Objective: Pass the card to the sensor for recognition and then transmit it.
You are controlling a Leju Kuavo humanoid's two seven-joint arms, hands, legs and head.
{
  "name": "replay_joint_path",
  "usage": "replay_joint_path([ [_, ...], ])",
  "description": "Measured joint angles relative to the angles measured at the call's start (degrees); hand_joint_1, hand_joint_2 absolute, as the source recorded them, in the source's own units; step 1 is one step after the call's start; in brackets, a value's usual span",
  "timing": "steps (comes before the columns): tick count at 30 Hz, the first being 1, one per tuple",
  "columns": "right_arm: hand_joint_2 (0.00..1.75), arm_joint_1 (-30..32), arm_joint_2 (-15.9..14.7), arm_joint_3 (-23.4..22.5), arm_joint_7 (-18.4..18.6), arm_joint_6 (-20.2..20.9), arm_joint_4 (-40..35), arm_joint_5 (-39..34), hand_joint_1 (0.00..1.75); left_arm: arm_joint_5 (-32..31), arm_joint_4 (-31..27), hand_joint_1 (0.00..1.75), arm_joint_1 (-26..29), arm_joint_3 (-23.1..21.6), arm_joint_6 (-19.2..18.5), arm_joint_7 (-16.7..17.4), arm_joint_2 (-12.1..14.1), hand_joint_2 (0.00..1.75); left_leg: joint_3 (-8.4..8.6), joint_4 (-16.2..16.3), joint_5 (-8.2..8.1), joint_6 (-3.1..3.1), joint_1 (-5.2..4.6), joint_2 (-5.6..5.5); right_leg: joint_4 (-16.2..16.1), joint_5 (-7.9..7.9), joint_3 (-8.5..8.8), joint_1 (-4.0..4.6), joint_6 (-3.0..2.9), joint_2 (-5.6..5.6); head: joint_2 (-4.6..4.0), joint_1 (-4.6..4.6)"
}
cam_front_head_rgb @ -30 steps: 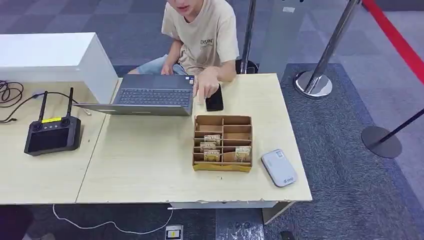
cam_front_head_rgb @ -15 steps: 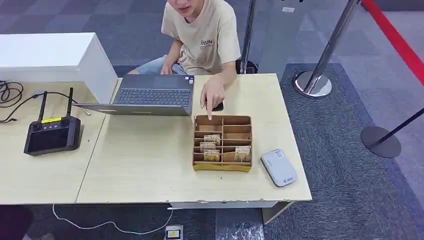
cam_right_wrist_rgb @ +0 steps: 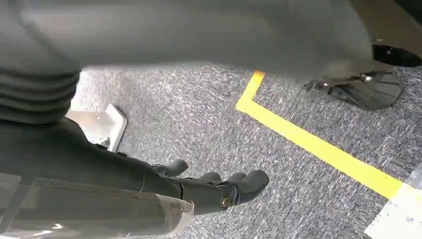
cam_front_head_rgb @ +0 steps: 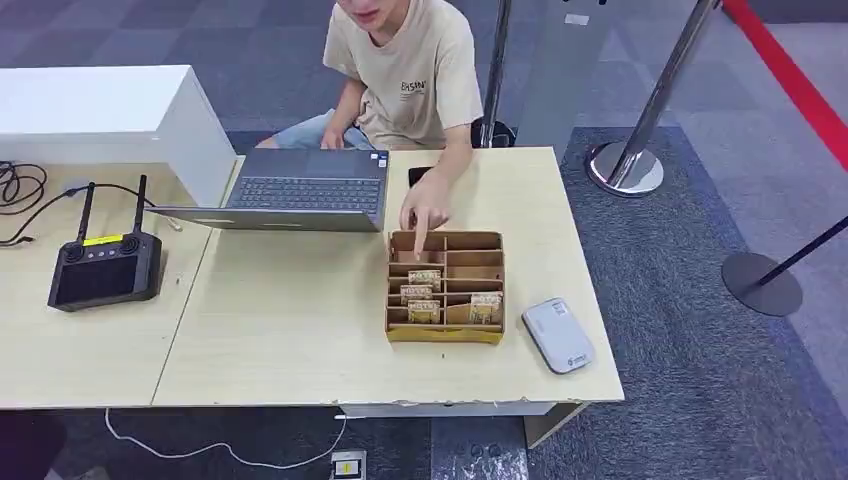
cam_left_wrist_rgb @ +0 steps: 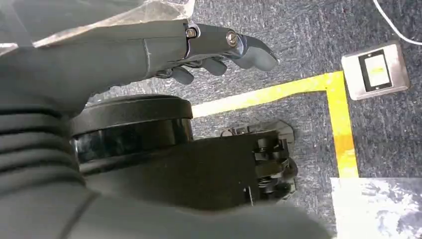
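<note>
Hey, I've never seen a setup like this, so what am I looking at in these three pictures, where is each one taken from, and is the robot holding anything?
These come from a humanoid robot with two arms. The head view looks down at a wooden table. On it lie a laptop, a black controller with antennas, a cardboard box with compartments holding cards, and a small grey sensor. A person's hand reaches to the box's far edge.

The other two pictures come from cameras at the robot's wrists. Both arms hang down, so these look at grey carpet with yellow tape. The left hand and right hand hold nothing.
</note>
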Motion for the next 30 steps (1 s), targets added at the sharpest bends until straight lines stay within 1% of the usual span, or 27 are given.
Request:
replay_joint_path([
  [6, 1.75, 0.08, 0.0, 0.74, 0.33, -2.23, 0.02, -0.83, 0.0, 1.01, 0.0, 0.0, 0.02, 0.02, 0.26, -0.77, 0.0, 1.75, 0.0, 0.0, 0.0, 0.0, 0.0, 0.0, 0.0, 0.0, 0.0, 0.0, 0.0, 0.0, 0.0, 0.0],
  [15, 1.75, 0.34, 0.0, 1.09, 0.37, -2.41, 0.26, -1.51, 0.0, 0.85, -0.02, 0.0, 0.25, 0.44, 0.06, -1.07, 0.02, 1.75, -0.03, -0.01, 0.0, 0.0, 0.0, 0.0, 0.0, -0.01, 0.0, 0.0, 0.0, 0.0, 0.0, 0.0],
  [24, 1.75, 1.66, -0.52, 2.14, -2.6, -0.7, -0.15, -9.48, 0.0, -9.35, -0.77, 0.0, 2.91, 8.69, -5.61, -1.88, 0.2, 1.75, 0.01, 0.0, -0.01, 0.0, 0.0, 0.03, -0.02, -0.01, -0.02, 0.0, 0.0, 0.02, 0.0, 0.02],
  [30, 1.75, 2.87, -0.85, 2.38, -4.63, 0.92, -0.92, -14.77, 0.0, -16.58, -1.51, 0.0, 4.91, 15.66, -9.57, -2.29, 0.28, 1.75, 0.02, -0.01, -0.01, 0.0, 0.0, 0.03, -0.01, -0.01, 0.01, 0.01, 0.0, 0.02, 0.0, 0.0],
])
